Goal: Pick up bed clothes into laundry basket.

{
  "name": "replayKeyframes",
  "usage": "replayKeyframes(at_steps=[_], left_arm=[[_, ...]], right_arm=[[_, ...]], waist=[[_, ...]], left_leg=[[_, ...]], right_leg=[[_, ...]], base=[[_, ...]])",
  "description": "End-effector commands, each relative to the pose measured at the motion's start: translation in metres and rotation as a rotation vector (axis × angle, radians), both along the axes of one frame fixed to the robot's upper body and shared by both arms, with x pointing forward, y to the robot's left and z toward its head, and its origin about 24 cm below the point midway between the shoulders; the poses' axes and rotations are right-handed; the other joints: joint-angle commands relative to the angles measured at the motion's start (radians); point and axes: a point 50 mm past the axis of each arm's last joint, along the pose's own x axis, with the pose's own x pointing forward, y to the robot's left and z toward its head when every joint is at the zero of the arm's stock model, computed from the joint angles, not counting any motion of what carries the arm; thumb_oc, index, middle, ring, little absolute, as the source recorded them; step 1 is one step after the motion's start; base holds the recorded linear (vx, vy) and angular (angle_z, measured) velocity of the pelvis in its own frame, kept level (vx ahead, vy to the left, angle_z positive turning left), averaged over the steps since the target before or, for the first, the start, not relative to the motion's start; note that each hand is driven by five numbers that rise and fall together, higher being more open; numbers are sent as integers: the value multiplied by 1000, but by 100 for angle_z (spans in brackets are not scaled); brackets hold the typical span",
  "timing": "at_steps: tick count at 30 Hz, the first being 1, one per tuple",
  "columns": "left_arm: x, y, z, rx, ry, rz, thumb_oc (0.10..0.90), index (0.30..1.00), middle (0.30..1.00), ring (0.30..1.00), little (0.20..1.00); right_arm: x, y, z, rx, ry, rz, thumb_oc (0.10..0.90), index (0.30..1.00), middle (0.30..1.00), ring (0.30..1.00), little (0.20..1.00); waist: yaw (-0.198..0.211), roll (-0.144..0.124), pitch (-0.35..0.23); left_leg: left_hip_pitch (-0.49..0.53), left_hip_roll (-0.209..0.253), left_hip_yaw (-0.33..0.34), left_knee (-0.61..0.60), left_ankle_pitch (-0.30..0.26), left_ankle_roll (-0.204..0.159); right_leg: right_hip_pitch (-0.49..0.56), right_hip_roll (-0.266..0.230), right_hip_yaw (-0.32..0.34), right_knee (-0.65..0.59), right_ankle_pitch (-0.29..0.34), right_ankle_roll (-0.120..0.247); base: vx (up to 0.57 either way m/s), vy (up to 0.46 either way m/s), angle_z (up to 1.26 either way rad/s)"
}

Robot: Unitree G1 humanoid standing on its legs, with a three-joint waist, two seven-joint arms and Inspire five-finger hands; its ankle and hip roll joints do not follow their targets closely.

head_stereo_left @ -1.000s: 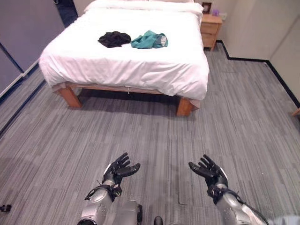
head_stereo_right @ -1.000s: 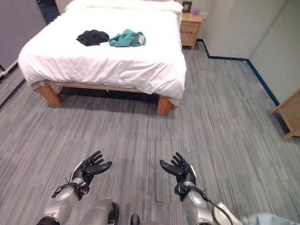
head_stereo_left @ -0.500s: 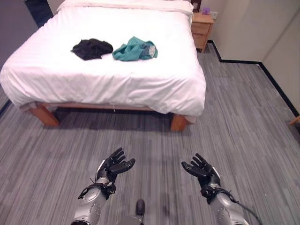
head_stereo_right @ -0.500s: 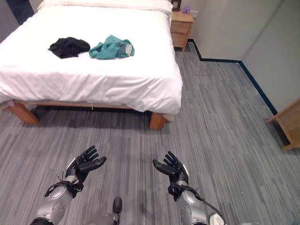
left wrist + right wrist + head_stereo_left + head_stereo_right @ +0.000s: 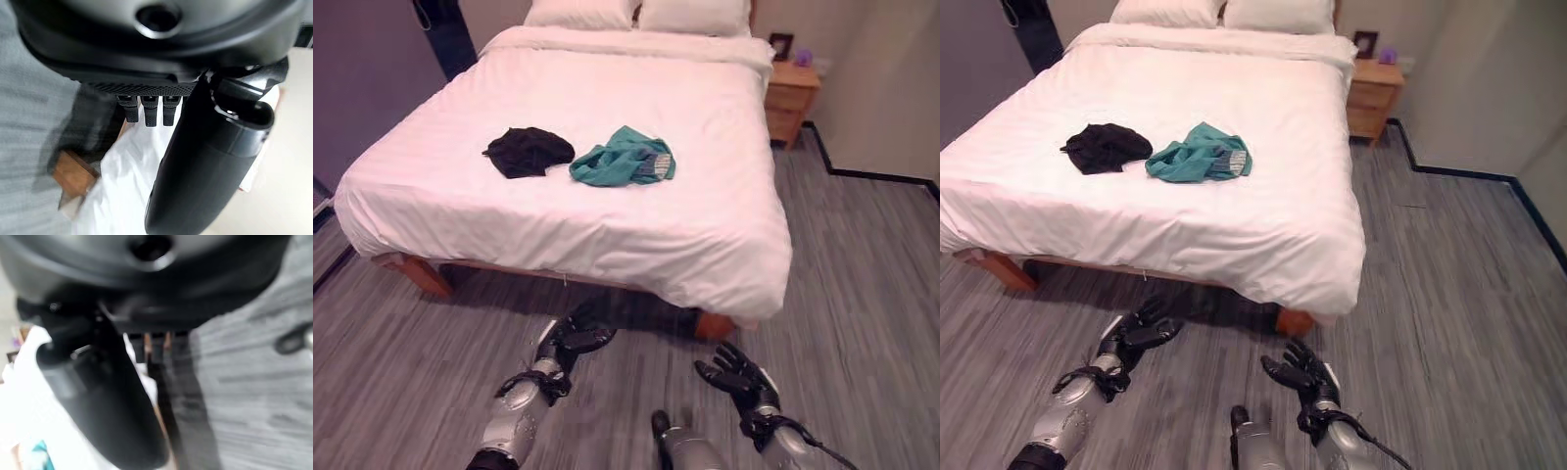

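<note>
Your left robot hand (image 5: 570, 341) and right robot hand (image 5: 740, 376) open, empty, frame bottom; black garment (image 5: 528, 152), teal garment (image 5: 624, 164) on bed (image 5: 607, 225), upper centre

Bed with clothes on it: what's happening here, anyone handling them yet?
Not yet. A black garment and a teal garment lie side by side on the white bed, untouched. The robot is walking towards the foot of the bed with its left hand and right hand open, high over the floor, holding nothing.
</note>
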Motion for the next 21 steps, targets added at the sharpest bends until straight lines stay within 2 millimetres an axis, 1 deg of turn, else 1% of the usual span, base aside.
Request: replayKeyframes(at_steps=[1, 2, 3, 4, 5, 6, 7, 8, 9, 11, 12, 13, 15, 17, 18, 19, 20, 21], left_arm=[[30, 1, 45, -120, -246, 11, 800, 900, 900, 900, 900], [30, 0, 46, -159, -247, 22, 800, 900, 900, 900, 900], [23, 0, 36, -262, -204, 49, 800, 900, 900, 900, 900], [23, 0, 36, -263, -204, 48, 800, 900, 900, 900, 900], [20, 3, 33, -278, -192, 57, 800, 900, 900, 900, 900], [16, 5, 30, -281, -178, 52, 800, 900, 900, 900, 900], [16, 5, 30, -281, -178, 51, 800, 900, 900, 900, 900], [11, 7, 27, -308, -164, 49, 800, 900, 900, 900, 900], [9, 8, 26, -328, -162, 41, 800, 900, 900, 900, 900], [6, 11, 27, -346, -166, 24, 800, 900, 900, 900, 900], [5, 12, 27, -351, -169, 17, 800, 900, 900, 900, 900], [4, 13, 27, -351, -169, 7, 800, 900, 900, 900, 900], [2, 12, 27, -346, -170, -20, 800, 900, 900, 900, 900], [1, 9, 29, -349, -173, -62, 800, 900, 900, 900, 900], [1, 9, 29, -333, -175, -69, 800, 900, 900, 900, 900], [2, 7, 33, -323, -185, -99, 800, 900, 900, 900, 900], [2, 6, 34, -331, -188, -109, 800, 900, 900, 900, 900], [2, 6, 34, -330, -188, -109, 800, 900, 900, 900, 900]], right_arm=[[34, -7, 49, -44, -281, 41, 800, 900, 900, 900, 900], [37, -10, 56, -47, -314, 35, 800, 900, 900, 900, 900], [38, -19, 59, -66, -323, 13, 800, 900, 900, 900, 900], [38, -19, 59, -66, -323, 13, 800, 900, 900, 900, 900], [40, -21, 62, -80, -329, 8, 800, 900, 900, 900, 900], [39, -22, 62, -69, -334, -6, 800, 900, 900, 900, 900], [39, -22, 62, -68, -334, -6, 800, 900, 900, 900, 900], [37, -24, 64, -53, -354, -15, 800, 900, 900, 900, 900], [36, -23, 64, -57, -355, -1, 800, 900, 900, 900, 900], [34, -23, 65, -75, -357, 28, 800, 900, 900, 900, 900], [33, -24, 66, -88, -357, 38, 800, 900, 900, 900, 900], [32, -25, 65, -93, -352, 40, 800, 900, 900, 900, 900], [30, -26, 65, -98, -348, 43, 800, 900, 900, 900, 900], [31, -25, 64, -99, -345, 51, 800, 900, 900, 900, 900], [29, -25, 64, -101, -345, 46, 800, 900, 900, 900, 900], [32, -24, 65, -95, -357, 39, 800, 900, 900, 900, 900], [35, -22, 67, -91, -369, 41, 800, 900, 900, 900, 900], [35, -22, 67, -91, -369, 41, 800, 900, 900, 900, 900]], waist=[[-3, -21, -32], [9, -30, -17], [35, -51, -5], [36, -49, -3], [43, -57, -4], [53, -61, -6], [54, -62, -5], [57, -62, -10], [58, -58, -10], [60, -45, -9], [59, -38, -9], [60, -33, -9], [67, -21, -10], [67, -11, -17], [67, -8, -20], [67, -4, -31], [65, -4, -36], [67, -4, -36]], left_leg=[[-216, -106, 74, 150, 212, -22], [-286, -117, 78, 258, 237, -42], [-363, -94, 111, 293, 243, -23], [-362, -92, 112, 297, 240, -22], [-375, -53, 138, 230, 226, -7], [-381, -41, 135, 181, 215, 1], [-377, -41, 136, 180, 214, 1], [-353, -4, 118, 45, 213, 1], [-348, 22, 105, -37, 230, -7], [-351, 60, 80, -118, 284, -21], [-350, 83, 79, -166, 318, -32], [-353, 99, 84, -185, 338, -40], [-353, 110, 67, -220, 358, -54], [-348, 97, 60, -206, 331, -53], [-346, 93, 58, -201, 331, -57], [-334, 68, 58, -200, 298, -41], [-328, 57, 69, -203, 286, -30], [-328, 57, 70, -202, 285, -29]], right_leg=[[161, -25, -28, -211, 105, 90], [179, -34, -33, -230, 111, 85], [219, -46, -40, -255, 101, 67], [222, -44, -40, -256, 101, 67], [241, -56, -43, -268, 94, 65], [253, -62, -42, -274, 87, 61], [257, -63, -41, -275, 86, 61], [264, -68, -42, -277, 68, 63], [268, -69, -41, -272, 51, 62], [281, -65, -37, -273, 30, 57], [294, -65, -36, -279, 19, 58], [302, -68, -37, -280, 14, 60], [324, -76, -23, -286, 2, 67], [338, -91, -8, -292, -8, 79], [344, -99, -8, -294, -7, 83], [342, -123, 14, -295, -3, 100], [337, -135, 18, -288, -1, 110], [337, -136, 19, -287, -2, 110]], base=[[131, -101, 15], [107, -109, 16], [113, -109, 25], [182, -96, 35], [153, -5, 51], [155, -7, 47], [211, 33, 1], [204, 59, 0], [254, 88, 9], [180, 106, 15], [179, 137, 1], [187, 154, -6], [193, 185, -17], [176, 216, -28], [215, 324, -44], [213, 359, -30], [154, 288, -25], [105, 217, -25]])
